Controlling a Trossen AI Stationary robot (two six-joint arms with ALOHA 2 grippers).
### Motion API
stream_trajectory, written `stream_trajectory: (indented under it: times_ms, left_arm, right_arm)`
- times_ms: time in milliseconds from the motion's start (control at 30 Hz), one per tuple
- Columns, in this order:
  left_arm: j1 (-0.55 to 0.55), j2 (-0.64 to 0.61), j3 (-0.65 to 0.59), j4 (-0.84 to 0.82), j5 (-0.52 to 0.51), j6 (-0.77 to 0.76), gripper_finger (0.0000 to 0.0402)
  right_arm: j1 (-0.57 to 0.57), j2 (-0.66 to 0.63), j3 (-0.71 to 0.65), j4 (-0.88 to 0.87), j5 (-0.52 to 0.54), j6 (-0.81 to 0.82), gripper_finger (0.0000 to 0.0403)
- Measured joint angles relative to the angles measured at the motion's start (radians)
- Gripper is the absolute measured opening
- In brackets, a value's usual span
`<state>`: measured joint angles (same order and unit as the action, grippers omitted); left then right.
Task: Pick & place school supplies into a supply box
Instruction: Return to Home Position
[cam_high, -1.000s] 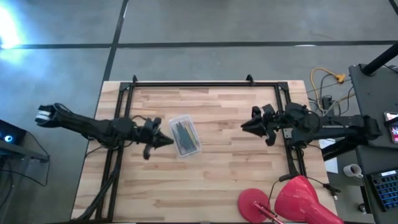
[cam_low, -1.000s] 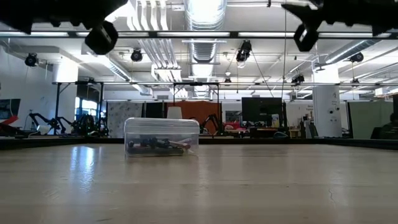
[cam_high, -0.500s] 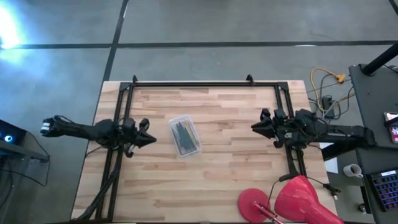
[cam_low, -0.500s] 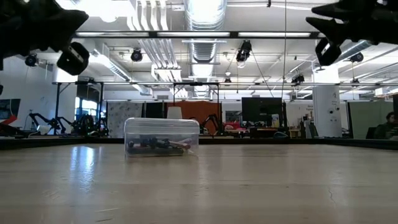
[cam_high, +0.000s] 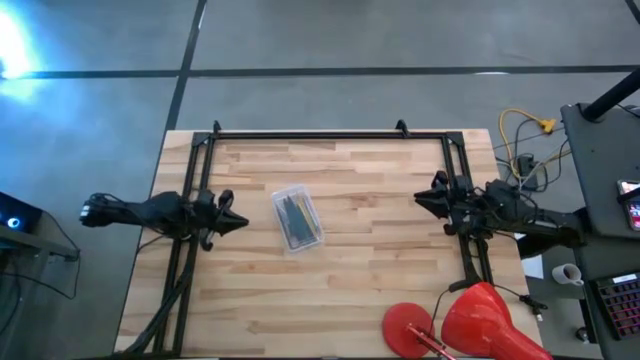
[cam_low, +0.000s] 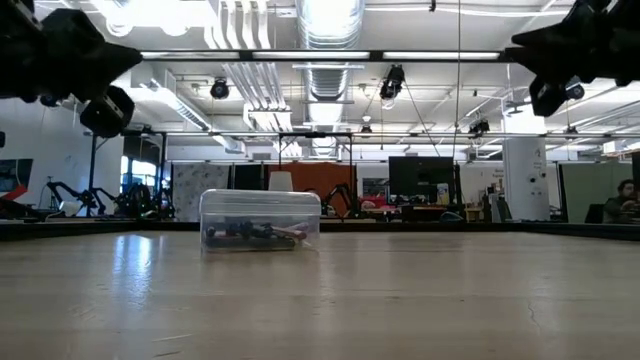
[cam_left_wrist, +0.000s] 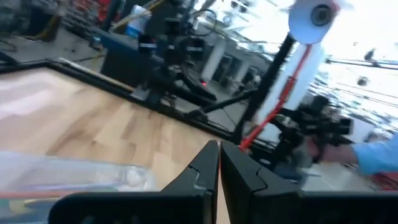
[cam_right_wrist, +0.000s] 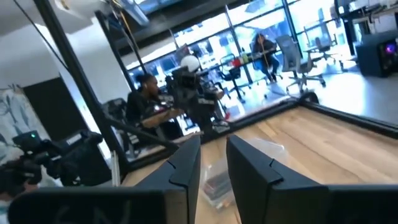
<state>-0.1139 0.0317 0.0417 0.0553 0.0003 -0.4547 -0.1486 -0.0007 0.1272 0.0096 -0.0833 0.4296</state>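
Note:
The supply box (cam_high: 297, 220), a small clear case, rests flat on the wooden table (cam_high: 380, 290), left of its middle. School supplies (cam_high: 296, 217), thin dark and green pens, lie inside it; in the low view they show through its wall (cam_low: 255, 232). My left gripper (cam_high: 243, 222) hovers level to the left of the box, shut and holding nothing (cam_left_wrist: 219, 155). My right gripper (cam_high: 418, 200) hovers level near the table's right edge, open by a narrow gap (cam_right_wrist: 213, 158) with nothing in it. The box also shows in both wrist views (cam_left_wrist: 74, 177) (cam_right_wrist: 217, 177).
A big red round object (cam_high: 470, 322) with a thin red thing beside it sits at the table's near right corner. A black frame (cam_high: 310, 133) runs along the far edge and both sides. People sit in the room beyond (cam_right_wrist: 146, 93).
Both arms have drawn back from the box and sunk lower: my left gripper toward the table's left edge, my right gripper toward its right edge. The box has stayed where it was.

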Motion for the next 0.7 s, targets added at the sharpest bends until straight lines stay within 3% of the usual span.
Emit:
stream_trajectory:
  times_ms: [100, 200, 700]
  left_arm:
    - [0.009, 0.0, -0.029, 0.042, -0.04, -0.001, 0.0]
    - [0.011, 0.003, -0.027, -0.025, -0.083, -0.001, 0.0]
    - [0.01, 0.145, -0.028, -0.033, -0.081, 0.0, 0.0]
  right_arm:
    - [0.0, 0.006, -0.022, 0.017, 0.0, 0.016, 0.0068]
    - [-0.003, 0.026, -0.03, 0.014, 0.018, 0.037, 0.0068]
    - [-0.002, 0.116, -0.029, -0.005, 0.016, 0.03, 0.0068]
